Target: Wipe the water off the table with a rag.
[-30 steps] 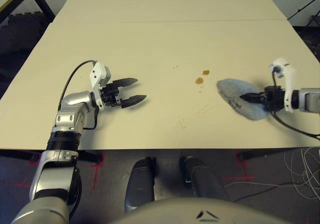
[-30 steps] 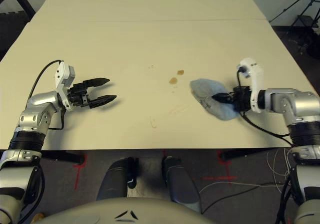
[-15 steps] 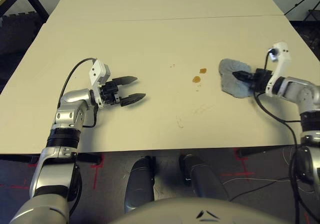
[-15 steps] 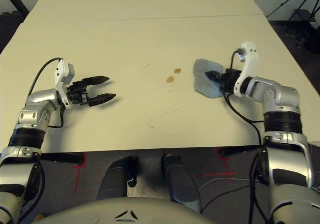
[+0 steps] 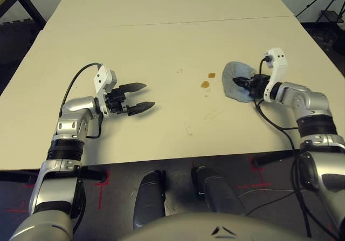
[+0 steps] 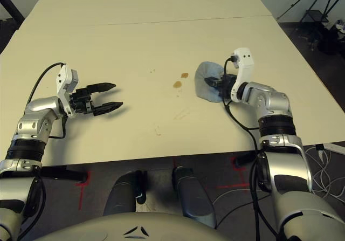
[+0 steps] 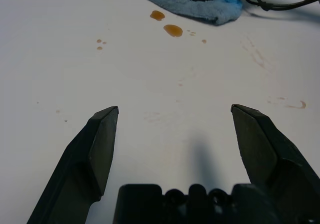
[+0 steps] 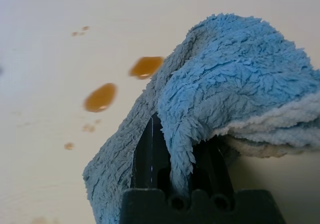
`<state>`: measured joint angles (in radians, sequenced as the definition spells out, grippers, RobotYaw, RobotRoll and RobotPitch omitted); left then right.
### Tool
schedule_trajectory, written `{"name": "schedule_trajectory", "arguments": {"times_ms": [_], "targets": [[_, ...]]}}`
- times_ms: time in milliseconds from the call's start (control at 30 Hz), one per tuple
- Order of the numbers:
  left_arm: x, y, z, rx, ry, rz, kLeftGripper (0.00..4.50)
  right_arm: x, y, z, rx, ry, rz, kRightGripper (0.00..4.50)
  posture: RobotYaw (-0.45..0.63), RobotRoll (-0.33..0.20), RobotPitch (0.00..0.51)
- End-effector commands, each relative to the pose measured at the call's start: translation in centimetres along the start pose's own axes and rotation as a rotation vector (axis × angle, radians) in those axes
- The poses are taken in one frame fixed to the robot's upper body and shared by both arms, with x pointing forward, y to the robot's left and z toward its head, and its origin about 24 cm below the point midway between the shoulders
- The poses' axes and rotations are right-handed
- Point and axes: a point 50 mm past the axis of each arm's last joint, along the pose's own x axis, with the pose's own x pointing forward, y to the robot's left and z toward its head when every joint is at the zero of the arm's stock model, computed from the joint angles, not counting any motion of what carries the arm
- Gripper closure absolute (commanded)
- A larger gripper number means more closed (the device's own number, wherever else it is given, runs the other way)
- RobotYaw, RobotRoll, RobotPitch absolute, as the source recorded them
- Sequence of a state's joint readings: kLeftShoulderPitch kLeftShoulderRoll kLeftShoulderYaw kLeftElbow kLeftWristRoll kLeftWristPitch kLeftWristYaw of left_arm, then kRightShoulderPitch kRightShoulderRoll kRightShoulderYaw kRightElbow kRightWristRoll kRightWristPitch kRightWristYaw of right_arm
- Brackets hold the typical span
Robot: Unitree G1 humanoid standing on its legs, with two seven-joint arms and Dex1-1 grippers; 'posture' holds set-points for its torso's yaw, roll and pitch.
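- The right claw (image 5: 238, 81) is pinching the rag (image 5: 234, 70), with a soft fold of it squeezed between its two black fingers.
- The rag is blue and grey and fuzzy, and it is all bunched up around the claw. It is over on the right side of the table (image 5: 135, 52).
- The water is two shiny brown spots near the middle of the table. The bigger spot (image 5: 205, 84) and the smaller spot (image 5: 211, 75) sit close together but apart.
- The rag is just beside the smaller spot, on the robot's right side of it. The bigger spot is a little more to the left.
- Some tiny dots (image 7: 99, 44) are on the table too, to the left of the two spots.
- Faint streaks (image 7: 257, 58) and a little curved mark (image 5: 188, 130) are nearer to the robot than the spots.
- The left claw (image 5: 150, 94) is spread wide, with its two fingers apart. It is over the left side of the table and points in toward the middle, well apart from the rag.
- The table is big and pale, and a thin line (image 5: 178, 23) goes across its far part.
- Red tape (image 5: 101, 190) is stuck on the dark floor (image 5: 118, 203) near the table.
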<state>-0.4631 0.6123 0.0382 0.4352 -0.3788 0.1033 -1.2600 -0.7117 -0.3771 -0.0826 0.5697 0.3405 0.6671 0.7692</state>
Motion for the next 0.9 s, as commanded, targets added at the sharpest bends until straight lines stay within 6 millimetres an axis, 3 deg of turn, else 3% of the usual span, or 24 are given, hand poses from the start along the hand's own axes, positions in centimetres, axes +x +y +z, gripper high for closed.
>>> {"name": "schedule_trajectory", "arguments": {"times_ms": [33, 300, 600, 767, 900], "targets": [[-0.2, -0.1, 0.3, 0.018, 0.009, -0.007, 0.0, 2.4, 2.4, -3.4, 0.044, 0.152, 0.109, 4.41, -0.16, 0.0, 0.152], [-0.2, -0.2, 0.2, 0.016, 0.008, -0.008, 0.0, 4.7, 6.4, -4.7, 0.037, 0.201, 0.251, 4.41, -0.14, 0.0, 0.147], [-0.2, -0.3, 0.1, 0.011, 0.009, -0.008, 0.0, 5.3, 10.8, -6.2, 0.018, 0.256, 0.422, 4.41, -0.13, 0.0, 0.15], [-0.1, -0.4, 0.0, 0.008, 0.008, -0.007, 0.0, 5.5, 10.6, -6.0, 0.011, 0.218, 0.378, 4.41, -0.13, 0.0, 0.15], [0.0, -0.4, -0.1, 0.006, 0.007, -0.007, 0.0, 5.1, 8.6, -4.8, -0.004, 0.178, 0.283, 4.41, -0.14, 0.0, 0.15]]}}
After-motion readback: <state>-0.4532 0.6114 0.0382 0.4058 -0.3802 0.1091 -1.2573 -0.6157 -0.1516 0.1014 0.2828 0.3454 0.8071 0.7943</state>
